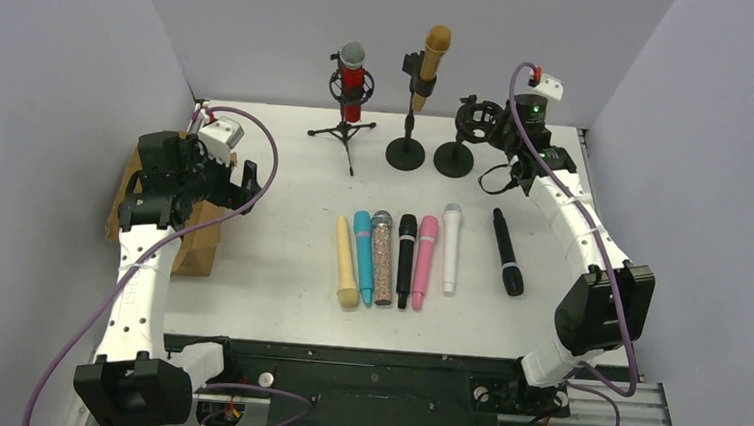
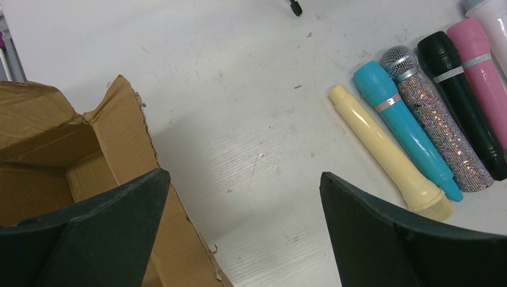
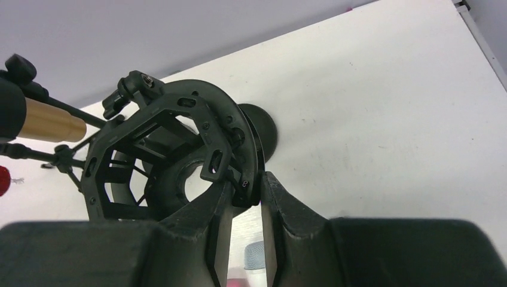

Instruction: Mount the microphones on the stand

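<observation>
Microphones (image 1: pixel 405 260) side by side, lettering on silver bands (image 2: pixel 388 102) illegible

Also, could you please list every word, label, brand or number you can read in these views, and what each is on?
No text can be read in any view.
Silver bands on the teal microphone, black microphone and pink microphone: faint marks at most, too small and blurred to read.
Cardboard box: no print shows.
</observation>
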### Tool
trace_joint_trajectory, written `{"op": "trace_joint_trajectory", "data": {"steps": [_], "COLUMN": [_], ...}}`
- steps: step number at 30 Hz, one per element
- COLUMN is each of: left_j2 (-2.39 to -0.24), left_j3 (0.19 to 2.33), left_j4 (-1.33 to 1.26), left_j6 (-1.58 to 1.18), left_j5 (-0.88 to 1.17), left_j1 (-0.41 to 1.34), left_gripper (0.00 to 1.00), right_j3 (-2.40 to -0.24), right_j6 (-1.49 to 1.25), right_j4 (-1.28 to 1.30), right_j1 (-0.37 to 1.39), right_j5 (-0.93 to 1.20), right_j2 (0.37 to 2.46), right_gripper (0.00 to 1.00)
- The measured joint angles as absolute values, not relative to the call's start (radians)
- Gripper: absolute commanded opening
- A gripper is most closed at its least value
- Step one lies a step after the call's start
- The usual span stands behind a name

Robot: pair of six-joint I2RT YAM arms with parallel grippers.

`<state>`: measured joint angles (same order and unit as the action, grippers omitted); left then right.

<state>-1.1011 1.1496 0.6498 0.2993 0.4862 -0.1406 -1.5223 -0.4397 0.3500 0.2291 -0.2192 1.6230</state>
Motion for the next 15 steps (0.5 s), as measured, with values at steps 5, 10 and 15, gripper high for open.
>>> {"op": "trace_joint_trajectory", "data": {"steps": [5, 10, 15], "left_j2": [-1.101, -1.101, -1.101], "left_j3": [1.15, 1.149, 1.148], "left_j4": [0.649, 0.649, 0.647], "left_j6": [0.299, 0.294, 0.287], "left_j5": [0.486, 0.486, 0.487], "left_j1": [-0.141, -0.141, -0.141], "left_gripper": [0.96, 0.96, 0.96], "right_j3": [-1.494, -1.535, -1.637], "right_j6": [-0.49, -0.514, -0.541], "right_j4": [0.308, 0.353, 0.414], "right_j1": [0.19, 0.196, 0.208], "right_j5": [-0.163, -0.171, -0.188], "right_j2": [1.609, 1.615, 1.627], "right_gripper": [0.18, 0.22, 0.32]}}
